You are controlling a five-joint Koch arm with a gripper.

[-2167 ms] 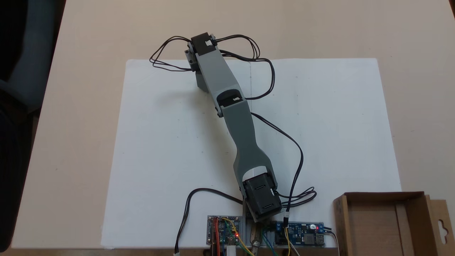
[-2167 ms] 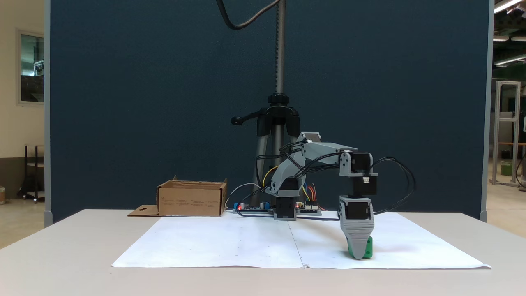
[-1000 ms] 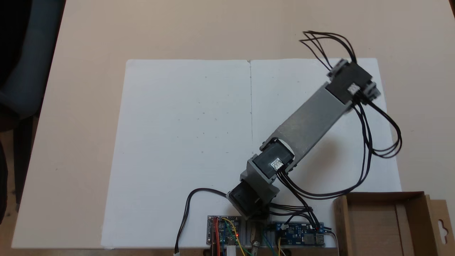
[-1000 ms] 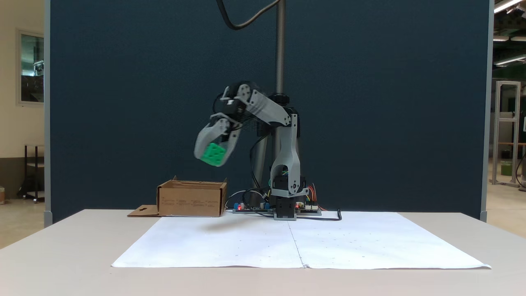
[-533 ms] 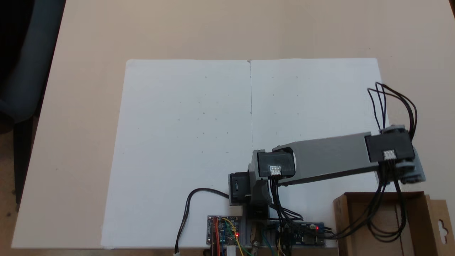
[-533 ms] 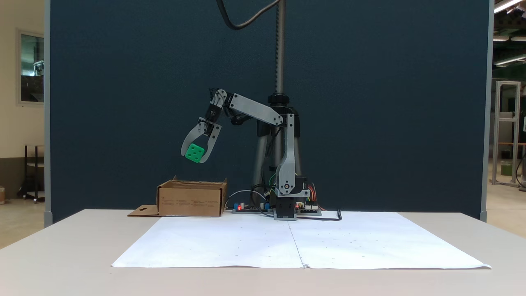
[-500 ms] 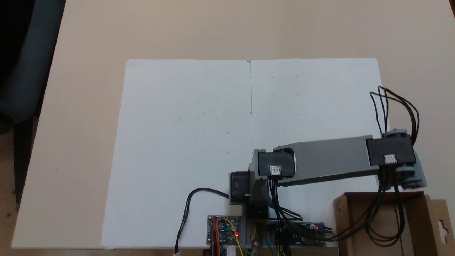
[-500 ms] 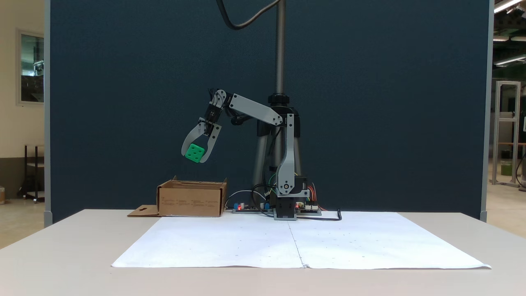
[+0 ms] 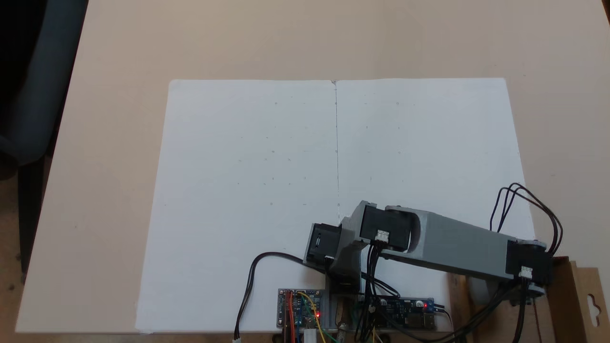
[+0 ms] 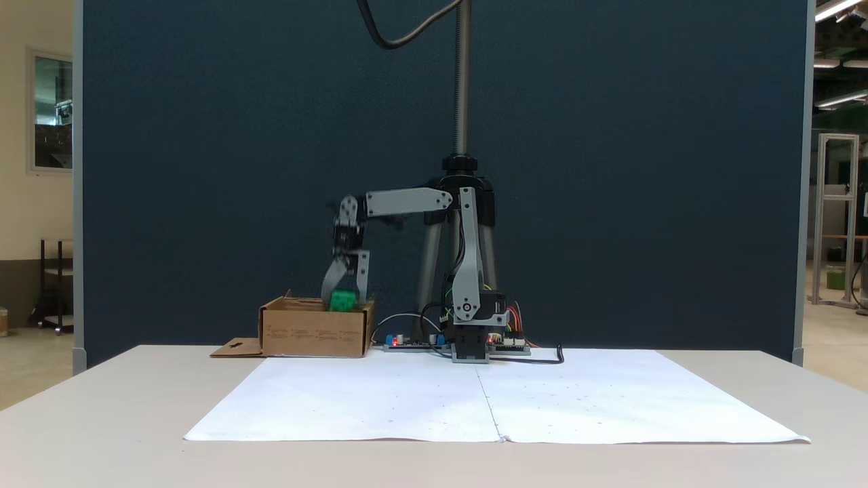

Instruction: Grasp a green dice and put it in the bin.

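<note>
The green dice (image 10: pixel 342 301) is sitting between the two fingers of the pincer (image 10: pixel 344 303), right at the top edge of the bin (image 10: pixel 315 331) in the side-on fixed view, with its lower part dipping behind the near wall. The pincer is clamped on it, one grey finger showing on each side of the cube. The cube is hanging over the end of the bin that lies nearer the arm's base, not over the middle.

The step in hand looks like the release, and doing it well is mostly a matter of where and how low. Since the dice is hanging close to the wall on the arm's side, it is worth making sure the whole cube is inside the rim line before the fingers part; a dice let go astride the cardboard edge could tip out onto the worktop (image 10: pixel 122 407). Lowering a little further so the cube drops only a short way should keep it from bouncing, as it has rounded edges and will likely roll. The fingers need to part only enough to free it.

In the fixed view from above, the forearm (image 9: pixel 457 247) is reaching out over the bin (image 9: pixel 584 305) at the lower right, hiding the dice and much of the box beneath it. The white paper sheet (image 9: pixel 286 166) on the worktop is lying bare beside them.
</note>
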